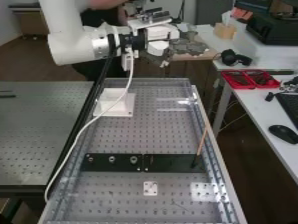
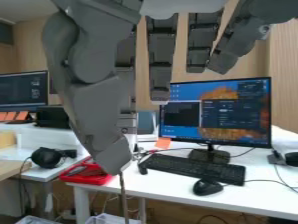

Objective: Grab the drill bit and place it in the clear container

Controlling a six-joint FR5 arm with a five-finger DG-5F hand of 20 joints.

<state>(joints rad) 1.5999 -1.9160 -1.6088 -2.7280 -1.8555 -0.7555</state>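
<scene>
Hand: above the far end of the table (image 1: pixel 140 134); the hand (image 1: pixel 189 46) is raised well above its surface.
Fingers: closed in a pinch, as far as the wrist view shows – the thumb (image 2: pixel 103 115) and a finger behind it appear to grip the drill bit (image 2: pixel 124 197); the other fingers (image 2: pixel 163 60) hang nearly straight, presumably because so thin a shank needs only a tip grip.
Drill bit: a thin, light brown rod emerging at the thumb's tip, its free length pointing down; judged a suitable hold for lowering it into a box. Its upper part is hidden, so the depth of grip cannot be verified.
Clear container: a see-through plastic box (image 2: pixel 106 219), in the high view, apart from the drill bit.
Dark strip: the strip (image 1: pixel 173 163) lies across the table; a thin brown rod (image 1: pixel 201 141) rises from its end at a tilt, probably supported by a hole.
Step in hand: transport, by judgement; placing not yet done.
Next move: bring the drill bit over the opening, lower, then release.
Risk: the long free end could strike the rim and swivel in the pinch.
</scene>
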